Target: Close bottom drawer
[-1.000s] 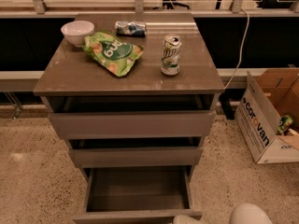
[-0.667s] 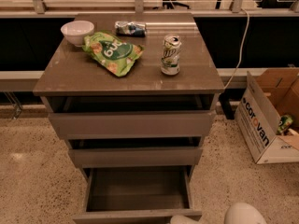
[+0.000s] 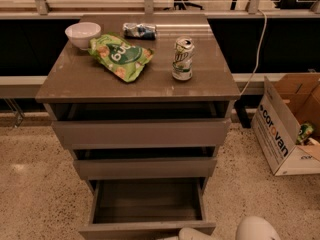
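On the counter (image 3: 100, 86): white bowl (image 3: 82, 34) back left, green snack bag (image 3: 121, 56) just beside it, silver-and-blue can (image 3: 139, 30) lying at the back, can (image 3: 183, 59) upright to the right. Open cardboard box (image 3: 280, 134) on the floor (image 3: 30, 184), far right. Claw (image 3: 197, 234) at bottom edge.

"corovan" printed on the cardboard box (image 3: 274, 134) side, jaws low, at the bottom drawer (image 3: 145, 230) front

Probably office or lab; terrazzo floor (image 3: 30, 184); cardboard box (image 3: 278, 134); gripper (image 3: 199, 234) at bottom edge.
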